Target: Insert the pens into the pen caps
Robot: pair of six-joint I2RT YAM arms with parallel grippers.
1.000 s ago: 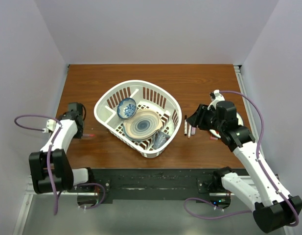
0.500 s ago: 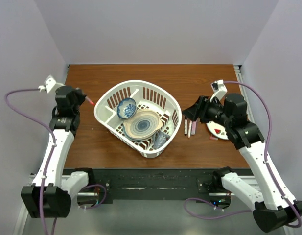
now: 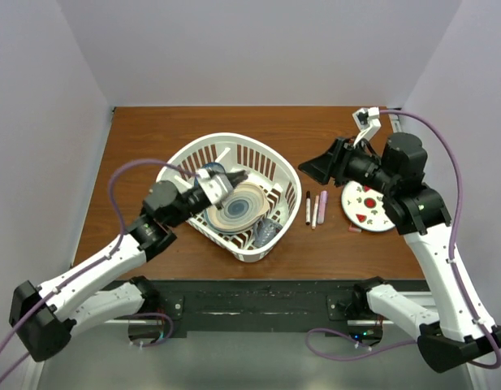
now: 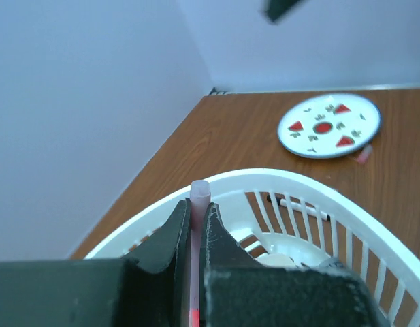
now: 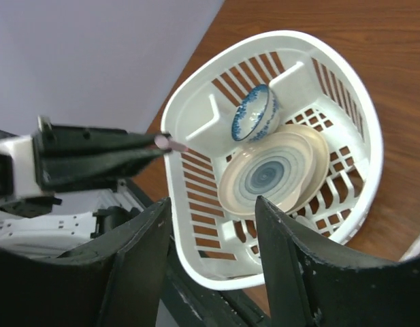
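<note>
A white basket (image 3: 234, 136) stands in the middle of the brown table (image 3: 153, 130). Inside are a small blue bowl (image 5: 254, 112), a striped plate (image 3: 242, 203) and a bluish cup (image 3: 266, 231). At the right lies a watermelon-patterned plate (image 3: 364, 203).

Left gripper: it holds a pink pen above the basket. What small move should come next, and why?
Probably swing the left gripper right, past the basket rim, toward the right gripper. It is shut on the pen; the right gripper is open and empty near the loose pens.

The basket (image 3: 291, 175) is white, the plate (image 3: 238, 207) blue-ringed, the pen (image 4: 200, 194) pink.
</note>
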